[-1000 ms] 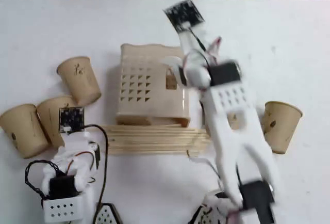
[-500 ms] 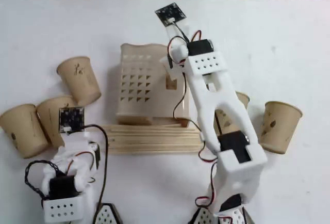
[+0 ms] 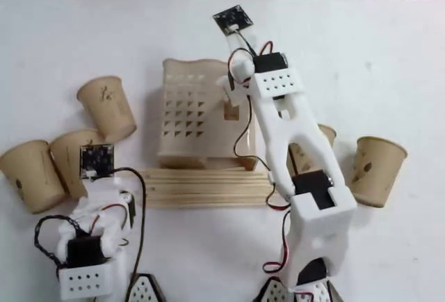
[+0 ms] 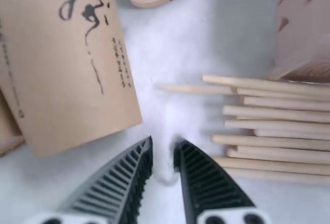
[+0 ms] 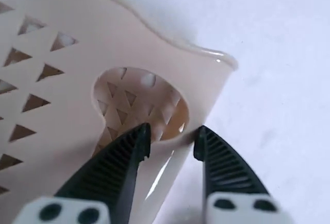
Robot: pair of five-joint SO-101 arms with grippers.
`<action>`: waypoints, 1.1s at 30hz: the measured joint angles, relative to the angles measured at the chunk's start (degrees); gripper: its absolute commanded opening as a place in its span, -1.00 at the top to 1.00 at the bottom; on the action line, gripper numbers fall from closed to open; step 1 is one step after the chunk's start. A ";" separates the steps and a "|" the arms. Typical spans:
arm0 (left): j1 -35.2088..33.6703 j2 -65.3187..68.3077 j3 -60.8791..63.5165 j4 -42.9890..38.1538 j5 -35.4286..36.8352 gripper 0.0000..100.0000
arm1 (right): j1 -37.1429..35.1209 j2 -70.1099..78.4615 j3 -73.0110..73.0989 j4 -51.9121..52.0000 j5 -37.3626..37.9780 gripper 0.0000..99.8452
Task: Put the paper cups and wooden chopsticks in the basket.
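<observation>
Right pincer [image 5: 171, 133] parted over handle hole of beige basket [image 5: 67, 84], tipped on its side, triangle cutouts facing up

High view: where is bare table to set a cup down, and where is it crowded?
Bare table runs along the far edge beyond the basket, widest at the far right corner beyond the right-hand cups. Crowded: three left-hand cups beside the basket, chopsticks along its near side, the right arm over its right wall.
</observation>
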 measured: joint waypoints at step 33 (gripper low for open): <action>0.00 0.00 0.00 0.00 0.00 0.82 | 2.64 -7.21 -2.73 -4.40 -10.29 0.97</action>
